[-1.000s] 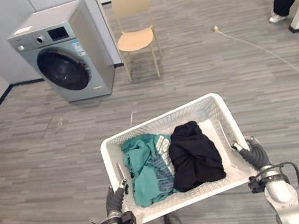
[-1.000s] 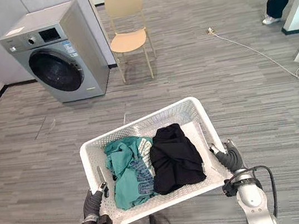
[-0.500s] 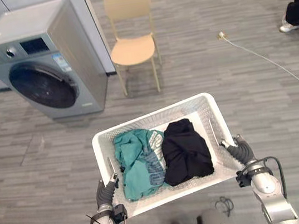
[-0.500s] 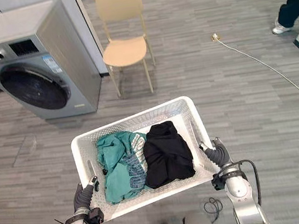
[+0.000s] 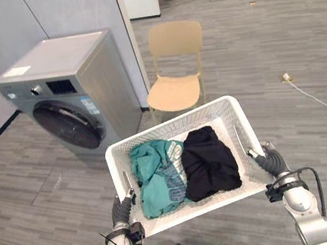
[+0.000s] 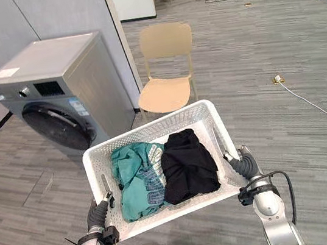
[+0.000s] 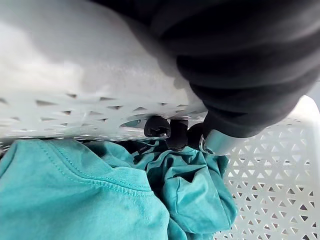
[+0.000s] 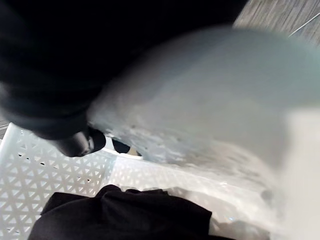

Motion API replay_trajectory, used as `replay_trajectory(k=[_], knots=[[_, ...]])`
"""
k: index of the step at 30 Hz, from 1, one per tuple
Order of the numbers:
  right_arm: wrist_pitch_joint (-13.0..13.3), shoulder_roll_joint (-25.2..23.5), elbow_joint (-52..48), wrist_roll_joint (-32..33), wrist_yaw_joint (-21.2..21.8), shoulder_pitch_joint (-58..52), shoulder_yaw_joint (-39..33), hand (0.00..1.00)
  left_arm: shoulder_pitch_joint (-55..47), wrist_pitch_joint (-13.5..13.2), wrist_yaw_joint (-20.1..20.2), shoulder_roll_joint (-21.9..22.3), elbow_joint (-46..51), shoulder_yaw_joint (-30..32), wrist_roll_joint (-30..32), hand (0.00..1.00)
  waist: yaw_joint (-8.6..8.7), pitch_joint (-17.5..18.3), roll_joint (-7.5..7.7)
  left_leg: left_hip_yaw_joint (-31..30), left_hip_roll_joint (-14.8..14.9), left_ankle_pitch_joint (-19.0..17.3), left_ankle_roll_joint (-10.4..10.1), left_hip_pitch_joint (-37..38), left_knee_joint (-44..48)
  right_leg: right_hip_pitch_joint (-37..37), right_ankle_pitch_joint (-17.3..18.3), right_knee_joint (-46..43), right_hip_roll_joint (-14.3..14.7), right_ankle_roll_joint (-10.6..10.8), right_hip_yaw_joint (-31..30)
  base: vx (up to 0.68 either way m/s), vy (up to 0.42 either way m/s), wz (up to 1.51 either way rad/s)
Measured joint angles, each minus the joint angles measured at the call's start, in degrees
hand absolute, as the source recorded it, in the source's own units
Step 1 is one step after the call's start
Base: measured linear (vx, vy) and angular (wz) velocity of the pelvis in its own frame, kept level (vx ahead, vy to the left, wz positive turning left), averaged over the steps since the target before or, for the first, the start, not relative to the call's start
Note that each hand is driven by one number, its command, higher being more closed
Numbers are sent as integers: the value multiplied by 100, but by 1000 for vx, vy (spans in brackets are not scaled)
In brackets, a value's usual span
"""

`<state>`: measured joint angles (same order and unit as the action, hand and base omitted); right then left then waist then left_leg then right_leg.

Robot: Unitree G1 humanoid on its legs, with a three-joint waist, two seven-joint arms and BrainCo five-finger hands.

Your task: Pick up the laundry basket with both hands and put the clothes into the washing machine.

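A white laundry basket [image 5: 170, 125] hangs in the air in front of me, carried by its two short ends. Inside lie a teal garment [image 5: 157, 182] on the left and a black garment [image 5: 208, 164] on the right. My left hand [image 5: 122, 210] is curled round the left handle, and its fingertips [image 7: 167, 130] poke through the slot above the teal garment [image 7: 90, 195]. My right hand [image 5: 269, 161] grips the right rim, one fingertip [image 8: 80, 142] hooked inside over the black garment [image 8: 125, 212]. The grey washing machine [image 5: 70, 96] stands just beyond the basket at the left, its round door [image 5: 68, 125] closed.
A beige chair [image 5: 176, 83] stands right of the machine, just behind the basket. A grey partition wall [image 5: 73, 13] rises behind the machine. A white cable [image 5: 320, 99] with a plug [image 5: 287, 78] crosses the wooden floor at the right.
The whole view has shifted, so the camera moved: the machine and chair now stand closer behind the basket. Both hands keep their hold and the clothes lie as before.
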<state>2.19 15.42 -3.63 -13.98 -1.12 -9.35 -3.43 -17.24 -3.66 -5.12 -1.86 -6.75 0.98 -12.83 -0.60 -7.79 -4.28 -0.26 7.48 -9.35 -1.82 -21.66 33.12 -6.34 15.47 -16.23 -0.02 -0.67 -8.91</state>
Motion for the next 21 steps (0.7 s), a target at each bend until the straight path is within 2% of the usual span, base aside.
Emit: replay_trajectory(k=[2, 3, 4, 5, 6, 7, 8, 9, 10, 11, 13, 14, 15, 16, 17, 18, 19, 20, 21], knots=[[1, 85, 2, 2, -2, 32, 9, 100, 62, 0, 12, 15, 1, -28, -1, 100, 41, 54, -74, -480, 197, 143, -159, 43, -1444, -303, 264, 15, -91, 437, -172, 562, 289, -49], [1, 93, 1, 6, -1, 46, 2, 100, 67, 0, 13, 26, 1, -32, -1, 100, 60, 68, -68, -493, 208, 185, -209, 36, -1592, -388, 330, 16, -155, 551, -228, 592, 399, -47], [3, 103, 2, 11, 6, 52, -6, 100, 58, 2, 13, 61, -1, -32, -2, 100, 68, 127, -72, -372, 213, 407, -361, 17, -1687, -551, 433, 15, -313, 730, -333, 495, 370, -48], [3, 90, 16, 11, 12, 41, -5, 100, 40, 4, 13, 67, -7, -32, -2, 100, 47, 192, -63, -272, 171, 892, -499, 28, -1563, -605, 466, 1, -425, 784, -444, 638, 502, -51], [-1, -68, 142, 11, 0, 35, -16, 100, 45, 8, -5, -49, -59, -21, 1, 100, 61, 406, 237, 18, -171, 915, -468, -56, -1129, -476, 488, -258, -813, 860, -618, 673, 505, -21], [0, -109, 192, 10, 11, 57, -79, 100, 120, 9, -7, -146, -55, -35, 4, 100, 124, 460, 376, 171, -429, 641, -169, -212, -698, -233, 217, -772, -1018, 1043, -635, 812, 587, 2], [-1, -113, 230, 10, 16, 51, -89, 100, 156, 21, -5, -181, -60, -55, 7, 100, 152, 452, 391, 228, -506, 521, -50, -214, -541, -141, -18, -1089, -1039, 1038, -636, 784, 544, 23], [-19, -202, 334, 9, 21, 48, -106, 100, 207, 73, -2, -281, -62, -95, 14, 100, 153, 451, 394, 290, -631, 358, 157, 15, -539, 241, -783, -1982, -1011, 891, -551, 621, 424, 12], [-26, -274, 378, 7, 23, 52, -87, 100, 198, 85, -6, -304, -62, -99, 12, 100, 144, 444, 383, 366, -659, 277, 278, 316, -746, 563, -1143, -2706, -1031, 785, -493, 650, 439, -17], [-25, -298, 552, 7, 23, 145, 64, 100, 151, 92, -20, -378, -61, -61, 23, 100, 114, 401, 347, 538, -671, 187, 422, 943, -1117, 1013, -873, -3528, -977, 611, -218, 513, 336, -38], [-20, -350, 698, 7, 21, 193, 168, 100, 118, 92, -31, -532, -56, -48, 24, 100, 126, 362, 259, 569, -638, 113, 519, 1636, -1627, 1376, -426, -3859, -846, 392, 288, 441, 290, -36], [-11, -413, 679, 6, 13, 152, 168, 100, 155, 80, -29, -637, -26, -52, 25, 100, 172, 359, 228, 569, -607, 38, 617, 2016, -1949, 1730, -185, -3811, -600, 369, 515, 365, 203, -15], [5, -423, 670, 6, 13, 144, 162, 100, 196, 66, -27, -682, -18, -49, 26, 100, 209, 354, 237, 566, -607, -18, 628, 2162, -2090, 1929, -93, -3707, -452, 375, 627, 404, 165, 7], [20, -439, 663, 7, 11, 147, 111, 100, 315, 66, -27, -747, -16, -31, 62, 100, 293, 322, 259, 576, -615, -124, 594, 2388, -2305, 2246, -23, -3178, -192, 404, 856, 262, 51, 15], [17, -441, 663, 7, -13, 145, 79, 100, 380, 70, -29, -747, -16, -45, 133, 100, 347, 295, 299, 624, -676, -135, 570, 2604, -2513, 2388, -72, -2121, -61, 442, 1116, 267, 39, 11], [18, -436, 661, 8, -19, 150, 59, 100, 388, 69, -29, -728, -14, -50, 160, 100, 349, 315, 355, 672, -710, -157, 532, 2727, -2637, 2381, -245, -1426, -30, 399, 1366, 341, 51, -7], [17, -431, 663, 9, -30, 144, 6, 100, 392, 74, -32, -704, -27, -72, 216, 100, 358, 308, 435, 747, -850, -216, 453, 2976, -2835, 2356, -1161, -365, -14, -37, 1664, 346, 57, 1], [17, -405, 664, 12, -39, 116, -41, 100, 391, 84, -27, -624, -30, -92, 231, 100, 422, 317, 378, 678, -864, -274, 443, 3055, -2877, 2297, -1384, -347, 4, -266, 1685, 432, 75, 7], [16, -380, 646, 28, -43, 120, -147, 100, 408, 90, -20, -489, -28, -122, 253, 100, 448, 304, 231, 581, -803, -333, 418, 3131, -2828, 2273, -1176, -452, 53, -301, 1705, 313, 49, 15]])
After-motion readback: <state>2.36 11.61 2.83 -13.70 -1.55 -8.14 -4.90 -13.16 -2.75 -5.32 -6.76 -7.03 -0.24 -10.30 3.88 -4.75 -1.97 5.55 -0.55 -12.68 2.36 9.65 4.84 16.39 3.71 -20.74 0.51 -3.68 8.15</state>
